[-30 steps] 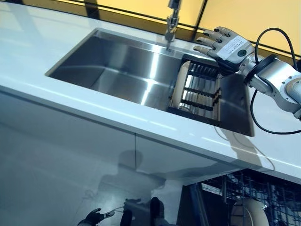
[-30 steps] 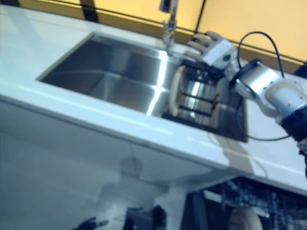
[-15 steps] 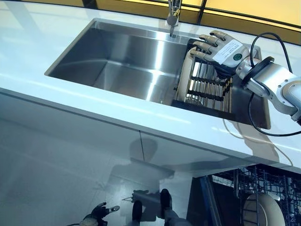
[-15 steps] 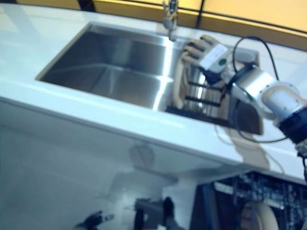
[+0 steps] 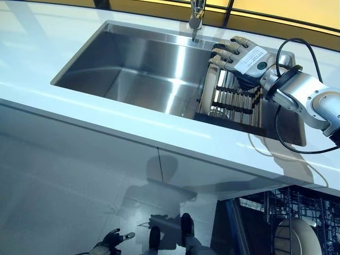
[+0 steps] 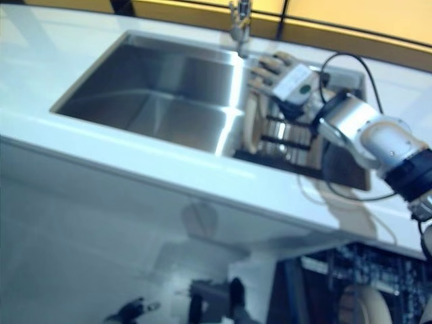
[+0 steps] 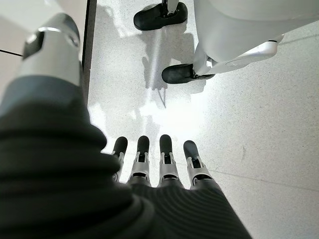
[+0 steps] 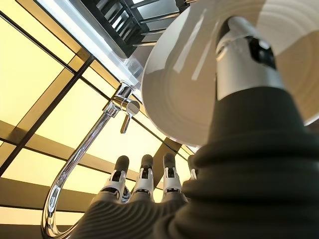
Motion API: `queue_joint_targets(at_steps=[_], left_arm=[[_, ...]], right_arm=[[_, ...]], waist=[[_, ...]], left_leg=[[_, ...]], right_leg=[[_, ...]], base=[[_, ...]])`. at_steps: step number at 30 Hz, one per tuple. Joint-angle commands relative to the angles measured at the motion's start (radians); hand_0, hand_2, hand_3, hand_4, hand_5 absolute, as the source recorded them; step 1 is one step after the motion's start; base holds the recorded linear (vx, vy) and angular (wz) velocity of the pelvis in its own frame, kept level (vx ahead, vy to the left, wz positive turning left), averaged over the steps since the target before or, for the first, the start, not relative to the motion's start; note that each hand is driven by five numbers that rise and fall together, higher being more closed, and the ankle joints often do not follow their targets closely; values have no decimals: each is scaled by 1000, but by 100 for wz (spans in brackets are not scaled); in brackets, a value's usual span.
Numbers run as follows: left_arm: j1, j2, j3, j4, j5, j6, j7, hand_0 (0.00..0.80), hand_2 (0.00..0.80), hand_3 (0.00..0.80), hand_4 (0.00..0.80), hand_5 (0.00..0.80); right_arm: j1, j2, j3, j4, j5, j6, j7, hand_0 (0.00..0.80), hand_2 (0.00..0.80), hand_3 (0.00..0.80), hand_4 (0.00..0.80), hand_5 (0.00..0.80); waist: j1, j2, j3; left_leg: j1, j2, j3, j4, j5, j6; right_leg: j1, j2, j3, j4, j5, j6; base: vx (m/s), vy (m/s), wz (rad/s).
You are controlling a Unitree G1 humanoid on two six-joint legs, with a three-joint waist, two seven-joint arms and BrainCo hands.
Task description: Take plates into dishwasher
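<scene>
Now lower onto the plate [image 5: 208, 85] standing in the rack [image 5: 234, 101] in the sink [image 5: 133, 64]: right hand [image 5: 239, 56], fingers loose, thumb short of its face, no grip closed. Still ungrasped; left hand [image 7: 159, 167] hangs open, well below.

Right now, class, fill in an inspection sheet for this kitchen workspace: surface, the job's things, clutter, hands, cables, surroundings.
Surface: white counter around a steel sink.
Job's things: one plate standing on edge in a dark rack inside the sink; another plate in the open dishwasher below.
Clutter: nothing seen.
Hands: right hand over the rack, fingers straight, thumb short of the plate; left hand hanging by the floor, fingers straight, holding nothing.
Cables: nothing seen apart from the robot's own.
Surroundings: faucet behind the sink, yellow panelled wall, pale speckled floor.
</scene>
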Motion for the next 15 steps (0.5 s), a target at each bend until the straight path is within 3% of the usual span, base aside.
queue_joint_targets(at_steps=[1,15], left_arm=[[9,25,-29,29,10,-12,0,0,0,0,0,0],[11,19,-28,28,5,-23,4,0,0,0,0,0]], right_arm=[[-71,5,-25,9,19,34,-15,0,0,0,0,0],[-85,23,-16,-15,20,46,8,0,0,0,0,0]], waist=[[25,-24,-53],[41,-27,-46]], left_leg=[[-70,50,15,-26,40,-40],[-76,55,10,-26,39,-42]], right_leg=[[53,-28,-37,7,-84,97],[57,-28,-48,5,-89,95]], base=[[0,0,0],[3,-1,0]])
